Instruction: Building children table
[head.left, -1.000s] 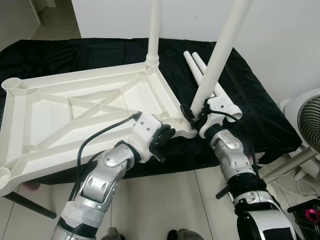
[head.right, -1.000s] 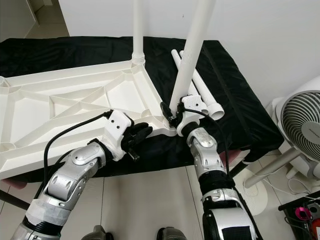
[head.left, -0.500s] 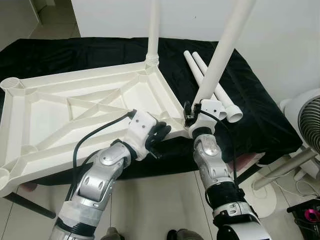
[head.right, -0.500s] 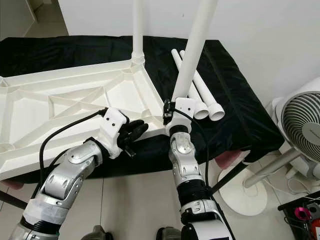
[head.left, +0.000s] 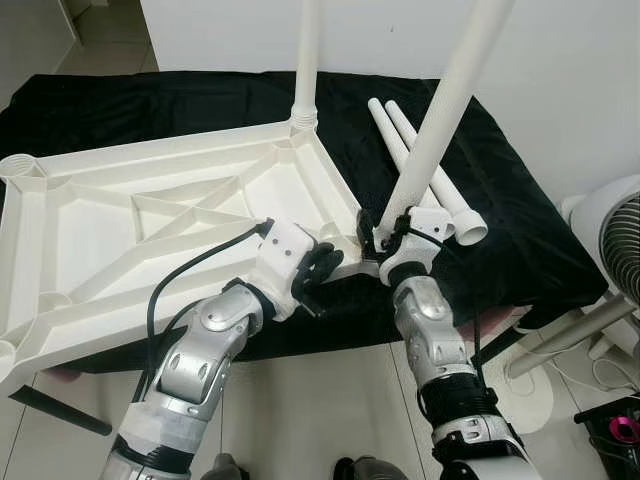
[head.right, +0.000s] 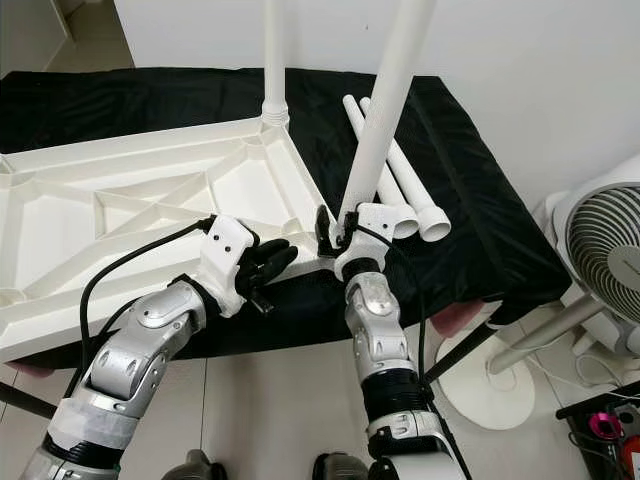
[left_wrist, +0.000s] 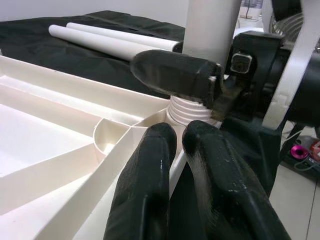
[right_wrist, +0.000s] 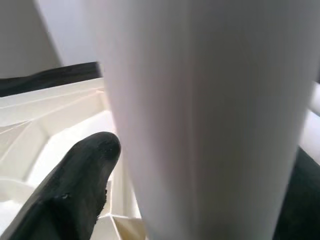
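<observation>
Bright, even indoor light; head views sharp, right wrist close-up blurred.

The upturned tabletop (head.left: 150, 230), ribbed underneath, and its legs (head.left: 440, 110) are seen in plain cream-white, set against a solid black cloth (head.left: 500, 200). Black fingers are shown on the left gripper (head.left: 322, 272) and right gripper (head.left: 372, 235), on silver arms. A white fan (head.right: 600, 270) is noted beside.

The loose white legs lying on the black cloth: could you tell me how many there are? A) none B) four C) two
C: two loose legs lie side by side on the black cloth, beside the upturned tabletop; one leg stands fitted at its far corner, and the right gripper is open around another leg.
</observation>
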